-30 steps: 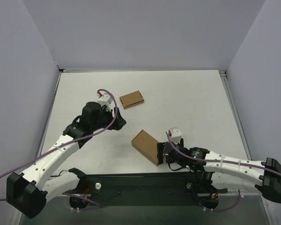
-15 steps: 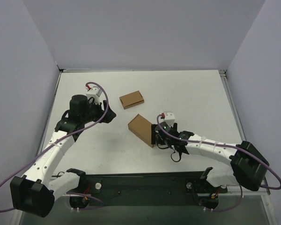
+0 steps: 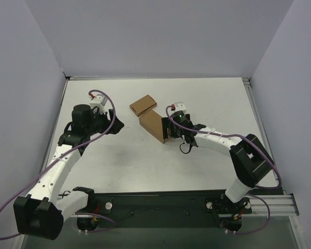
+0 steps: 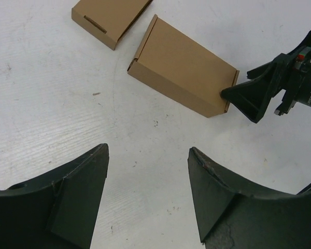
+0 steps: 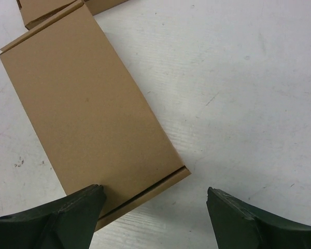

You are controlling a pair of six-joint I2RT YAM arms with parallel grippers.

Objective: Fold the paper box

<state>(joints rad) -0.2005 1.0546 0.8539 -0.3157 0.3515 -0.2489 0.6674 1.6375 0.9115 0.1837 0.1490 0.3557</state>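
The paper box (image 3: 154,126) lies closed and flat on the table, a plain brown rectangle. Its far corner reaches the smaller brown box (image 3: 143,105). My right gripper (image 3: 169,129) is at the box's near right end, open. In the right wrist view the left finger (image 5: 75,212) overlaps the paper box (image 5: 88,109) at its near edge, while the other finger stands over bare table. My left gripper (image 3: 116,124) hovers open to the left, apart from both boxes. The left wrist view shows the paper box (image 4: 184,67) ahead of my left gripper (image 4: 148,150), with nothing between its fingers.
The smaller box (image 4: 111,18) has a slot cut in its near end. Grey walls (image 3: 41,78) enclose the white table (image 3: 212,104) on three sides. The dark base rail (image 3: 155,205) runs along the near edge.
My right arm has pushed the paper box away from the near edge, up and left until it meets the smaller box. My left arm has drawn back to the left.
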